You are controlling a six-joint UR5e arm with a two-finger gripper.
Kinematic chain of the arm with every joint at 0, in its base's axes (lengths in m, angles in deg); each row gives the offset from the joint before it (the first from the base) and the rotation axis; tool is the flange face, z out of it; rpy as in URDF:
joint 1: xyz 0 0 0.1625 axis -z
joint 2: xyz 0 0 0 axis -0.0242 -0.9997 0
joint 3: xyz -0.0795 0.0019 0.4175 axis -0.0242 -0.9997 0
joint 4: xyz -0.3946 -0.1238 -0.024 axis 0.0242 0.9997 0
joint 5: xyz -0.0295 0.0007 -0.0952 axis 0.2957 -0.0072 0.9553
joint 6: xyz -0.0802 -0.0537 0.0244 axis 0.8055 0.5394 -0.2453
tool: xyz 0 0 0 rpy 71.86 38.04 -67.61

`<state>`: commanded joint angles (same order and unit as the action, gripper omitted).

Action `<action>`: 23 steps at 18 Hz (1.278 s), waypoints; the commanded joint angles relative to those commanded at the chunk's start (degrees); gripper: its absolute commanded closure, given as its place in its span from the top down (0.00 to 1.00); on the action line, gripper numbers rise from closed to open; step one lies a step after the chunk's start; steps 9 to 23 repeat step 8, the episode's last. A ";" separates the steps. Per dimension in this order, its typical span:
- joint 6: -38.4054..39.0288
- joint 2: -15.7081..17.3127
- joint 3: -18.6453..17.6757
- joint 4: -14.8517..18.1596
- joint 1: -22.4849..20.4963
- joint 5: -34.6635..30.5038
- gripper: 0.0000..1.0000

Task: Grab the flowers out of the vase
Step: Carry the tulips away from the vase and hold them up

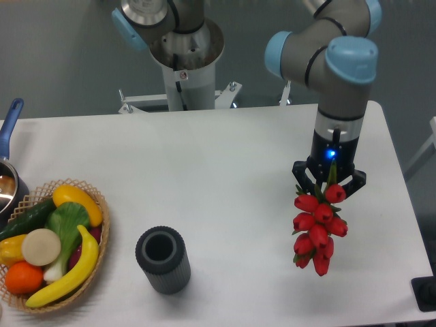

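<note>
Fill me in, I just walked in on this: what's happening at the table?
The arm's gripper has its jaws shut on a bunch of red flowers, which hang over the right side of the white table. The dark ribbed vase stands empty near the front edge, well to their left. A wicker basket of fruit and vegetables sits at far left.

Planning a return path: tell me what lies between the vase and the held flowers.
Nothing: in the camera view only bare white table separates the vase from the flowers.

flowers (315, 228) right of vase (162, 259)
</note>
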<state>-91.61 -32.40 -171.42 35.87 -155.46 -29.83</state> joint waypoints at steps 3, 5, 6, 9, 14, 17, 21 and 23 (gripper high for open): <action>-0.27 -1.58 4.39 6.77 0.00 -1.59 0.10; -0.27 -2.81 7.12 9.94 0.09 -4.92 0.10; -0.36 -3.34 7.83 10.91 0.09 -5.72 0.10; -0.36 -3.43 8.10 11.10 0.17 -5.82 0.10; -0.36 -3.43 8.10 11.10 0.17 -5.82 0.10; -0.36 -3.43 8.10 11.10 0.17 -5.82 0.10; -0.36 -3.43 8.10 11.10 0.17 -5.82 0.10; -0.36 -3.43 8.10 11.10 0.17 -5.82 0.10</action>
